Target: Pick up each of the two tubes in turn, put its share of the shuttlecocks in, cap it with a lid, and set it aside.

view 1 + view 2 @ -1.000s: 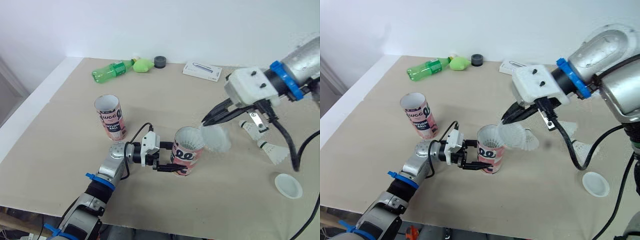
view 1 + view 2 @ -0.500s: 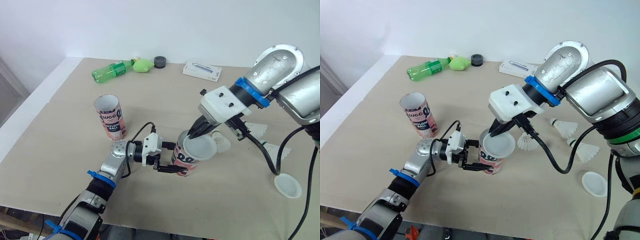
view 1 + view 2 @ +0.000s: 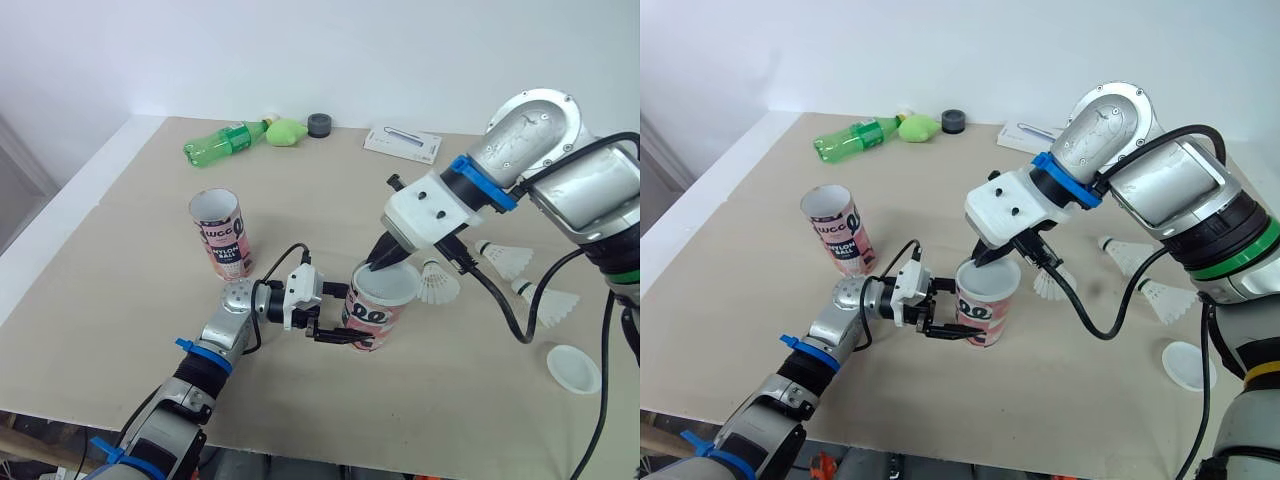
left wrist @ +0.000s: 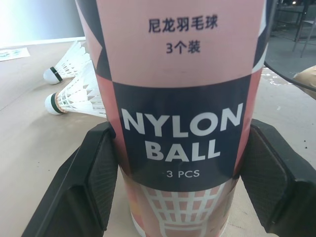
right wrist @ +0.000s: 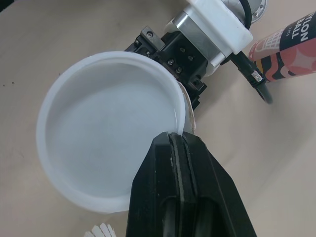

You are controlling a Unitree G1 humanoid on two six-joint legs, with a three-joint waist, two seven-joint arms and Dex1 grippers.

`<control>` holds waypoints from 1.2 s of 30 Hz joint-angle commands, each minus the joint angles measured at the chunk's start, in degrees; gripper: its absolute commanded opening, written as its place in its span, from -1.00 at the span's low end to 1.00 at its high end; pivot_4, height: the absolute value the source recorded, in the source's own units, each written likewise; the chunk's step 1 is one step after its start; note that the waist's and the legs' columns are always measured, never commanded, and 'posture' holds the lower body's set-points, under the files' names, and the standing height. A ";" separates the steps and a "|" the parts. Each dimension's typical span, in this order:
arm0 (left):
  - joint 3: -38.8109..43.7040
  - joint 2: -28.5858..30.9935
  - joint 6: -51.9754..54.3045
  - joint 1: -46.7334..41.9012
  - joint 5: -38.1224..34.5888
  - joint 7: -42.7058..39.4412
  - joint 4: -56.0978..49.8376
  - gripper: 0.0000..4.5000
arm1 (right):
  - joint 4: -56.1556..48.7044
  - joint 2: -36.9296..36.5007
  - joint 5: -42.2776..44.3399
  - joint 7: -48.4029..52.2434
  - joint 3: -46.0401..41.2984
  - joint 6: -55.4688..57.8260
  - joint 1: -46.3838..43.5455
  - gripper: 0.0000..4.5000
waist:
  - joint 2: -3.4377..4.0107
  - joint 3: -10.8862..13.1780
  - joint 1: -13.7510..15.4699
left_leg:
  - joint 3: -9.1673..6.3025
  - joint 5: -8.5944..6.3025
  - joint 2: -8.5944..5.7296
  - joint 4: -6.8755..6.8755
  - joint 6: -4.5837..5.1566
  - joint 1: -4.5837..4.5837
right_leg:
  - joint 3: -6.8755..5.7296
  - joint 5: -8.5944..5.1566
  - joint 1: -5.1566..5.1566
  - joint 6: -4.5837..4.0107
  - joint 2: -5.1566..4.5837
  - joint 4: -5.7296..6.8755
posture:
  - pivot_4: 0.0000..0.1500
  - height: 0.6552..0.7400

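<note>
The left hand (image 3: 342, 318) clamps the pink-and-black cardboard tube (image 4: 182, 98), upright on the bench (image 3: 150, 220). The right hand (image 3: 384, 262) pinches the round white plastic lid (image 5: 103, 153) by its far rim, at the tube's mouth.

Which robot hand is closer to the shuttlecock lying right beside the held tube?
The right one. The right gripper pinches the lid atop the tube, close to that shuttlecock. The left gripper clamps the tube from the side away from it.
</note>
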 commanded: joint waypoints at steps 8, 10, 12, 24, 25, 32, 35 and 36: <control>-2.26 1.26 1.00 1.04 3.42 -0.96 2.83 0.40 | -1.65 -0.16 -0.80 1.88 -5.95 0.00 -1.87 -0.97 | 0.00 0.00 -0.02 | 0.01 0.02 0.05 -0.01 0.02 0.00 | -0.01 0.05 -0.04 -0.06 0.04 0.00 | 1.00 0.75; -2.18 1.29 1.00 1.07 3.41 -1.02 2.82 0.40 | -1.83 -0.12 -0.75 1.88 -6.37 0.24 -1.85 -0.97 | 0.00 0.00 -0.02 | 0.01 0.02 0.04 -0.05 0.02 -0.02 | -0.02 0.03 -0.05 -0.06 0.05 0.00 | 1.00 0.75; -2.12 1.29 1.03 1.15 3.41 -1.08 2.79 0.40 | -2.01 -0.15 -0.86 1.88 -6.49 0.44 -1.66 -0.97 | 0.00 0.00 -0.02 | 0.01 0.02 0.04 -0.08 0.02 -0.02 | -0.02 0.02 -0.05 -0.08 0.05 0.00 | 1.00 0.75; -1.91 1.20 1.18 1.55 3.37 -0.57 2.66 0.40 | -3.84 -1.35 -1.71 1.88 -5.94 0.57 2.03 -0.97 | 0.01 -0.01 -0.03 | 0.00 0.02 0.04 -0.10 0.02 0.00 | -0.01 0.01 -0.04 -0.08 0.06 0.01 | 1.00 0.75; -1.92 1.18 1.17 1.67 3.36 -0.51 2.61 0.40 | -3.90 -1.38 -1.93 1.88 -5.87 0.47 2.41 -0.97 | 0.01 -0.01 -0.03 | -0.01 0.02 0.04 -0.10 0.02 0.00 | -0.02 0.01 -0.04 -0.08 0.07 0.01 | 1.00 0.75; -1.80 1.17 1.48 1.82 3.13 -0.29 2.37 0.40 | -3.48 0.14 -2.87 1.88 -6.95 1.18 3.33 -0.97 | -0.01 -0.03 -0.03 | -0.02 0.02 0.04 -0.09 0.02 0.01 | -0.03 0.01 -0.01 -0.08 0.08 0.01 | 1.00 0.75; -1.73 1.11 1.32 1.69 3.16 -0.31 2.79 0.40 | -4.18 1.60 -1.63 1.88 -7.89 2.67 2.68 -0.97 | -0.01 -0.03 -0.04 | -0.02 0.02 0.05 -0.08 0.02 0.02 | -0.03 0.01 -0.02 -0.09 0.08 0.02 | 1.00 0.75; -1.70 1.05 1.30 1.64 3.19 -0.30 2.91 0.40 | -4.55 1.85 -1.25 1.88 -8.14 3.13 2.68 -0.97 | -0.01 -0.03 -0.06 | -0.02 0.02 0.06 -0.08 0.02 0.03 | -0.03 0.02 -0.02 -0.09 0.08 0.02 | 1.00 0.75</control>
